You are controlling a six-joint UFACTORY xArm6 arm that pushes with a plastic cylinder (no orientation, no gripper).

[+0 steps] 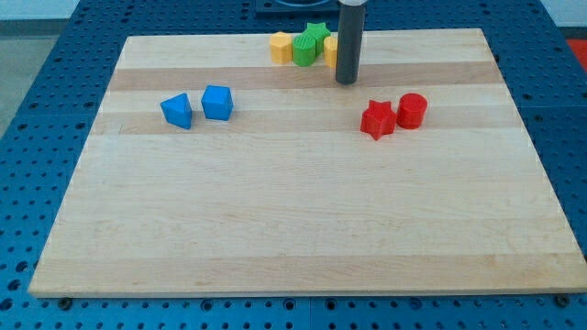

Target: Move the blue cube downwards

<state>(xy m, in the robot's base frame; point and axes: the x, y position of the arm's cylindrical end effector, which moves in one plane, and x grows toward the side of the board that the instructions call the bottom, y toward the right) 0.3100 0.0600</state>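
Observation:
The blue cube (217,102) sits on the wooden board (303,211) at the upper left, right beside a second blue block (177,110) of angular shape on its left. My tip (346,82) is the lower end of the dark rod near the top centre. It stands well to the right of the blue cube and slightly higher in the view, not touching any block.
A yellow block (281,46), a green block (304,51), a green star (316,37) and another yellow block (330,50) cluster at the top edge just left of the rod. A red star (378,119) and a red cylinder (412,110) lie at the right.

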